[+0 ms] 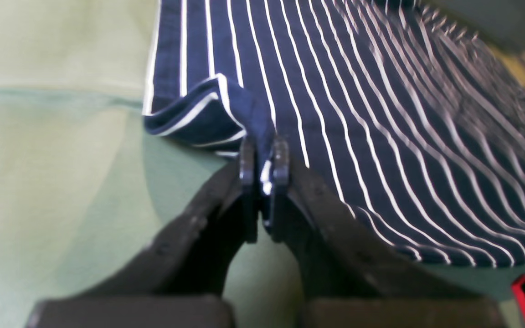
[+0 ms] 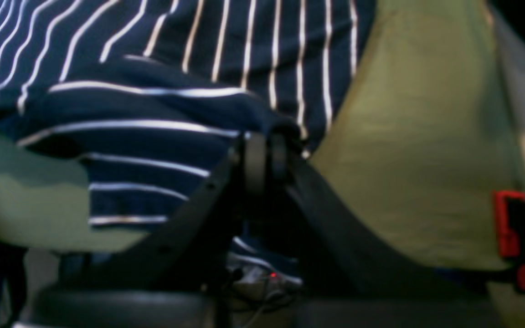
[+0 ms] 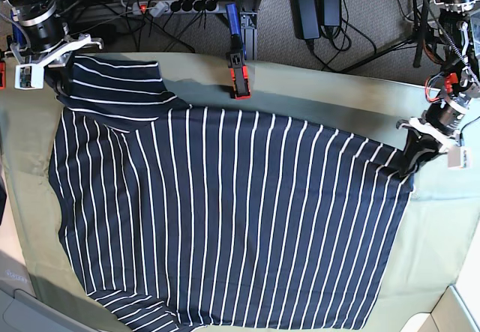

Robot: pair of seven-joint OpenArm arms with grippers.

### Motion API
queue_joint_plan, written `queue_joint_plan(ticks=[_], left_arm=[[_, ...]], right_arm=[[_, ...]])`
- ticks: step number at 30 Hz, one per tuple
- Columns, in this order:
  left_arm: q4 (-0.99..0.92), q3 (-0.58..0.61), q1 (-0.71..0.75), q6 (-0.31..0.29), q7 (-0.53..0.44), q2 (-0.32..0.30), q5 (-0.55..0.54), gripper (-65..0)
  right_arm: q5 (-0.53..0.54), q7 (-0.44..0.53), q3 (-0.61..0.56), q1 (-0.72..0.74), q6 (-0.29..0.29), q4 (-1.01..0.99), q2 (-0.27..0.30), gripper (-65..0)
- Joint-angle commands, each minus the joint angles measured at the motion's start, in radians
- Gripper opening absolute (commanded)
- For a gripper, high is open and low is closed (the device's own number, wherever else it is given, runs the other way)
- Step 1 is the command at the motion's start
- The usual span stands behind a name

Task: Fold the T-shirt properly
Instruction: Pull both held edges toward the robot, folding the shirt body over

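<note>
The navy T-shirt [image 3: 225,212] with thin white stripes lies spread over most of the table, one sleeve folded at the far left. My left gripper [image 3: 409,163] is at the shirt's right edge; in the left wrist view it [image 1: 262,157] is shut on a pinched edge of the shirt [image 1: 358,114], which is lifted a little. My right gripper [image 3: 64,73] is at the far left corner; in the right wrist view it [image 2: 267,150] is shut on a bunched fold of the shirt [image 2: 153,114].
An olive-green cloth [image 3: 442,227] covers the table under the shirt. A red and black clamp [image 3: 238,73] sits at the table's far edge. Cables and a power strip [image 3: 172,6] lie on the floor behind. A red clamp part [image 2: 506,223] shows near the right gripper.
</note>
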Motion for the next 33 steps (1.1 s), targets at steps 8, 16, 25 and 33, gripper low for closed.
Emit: queue_joint_plan(ticks=[8, 16, 25, 33], left_arm=[[0.008, 0.003, -0.073, -0.025, -0.032, -0.019, 0.006, -65.0], [0.008, 0.003, -0.124, -0.025, -0.032, -0.020, 0.007, -65.0], [0.008, 0.003, -0.160, -0.025, -0.033, -0.019, 0.016, -65.0], [-0.071, 0.004, -0.230, -0.025, -0.033, -0.019, 0.015, -65.0]], right_arm=[[0.002, -0.008, 0.001, 0.068, 0.057, -0.063, 0.038, -65.0], [0.047, -0.045, 0.000, 0.118, 0.057, -0.086, 0.107, -65.0], [0.133, -0.087, 0.000, 0.165, 0.057, -0.086, 0.108, -65.0], [0.194, -0.119, 0.000, 0.208, 0.057, -0.086, 0.108, -65.0]])
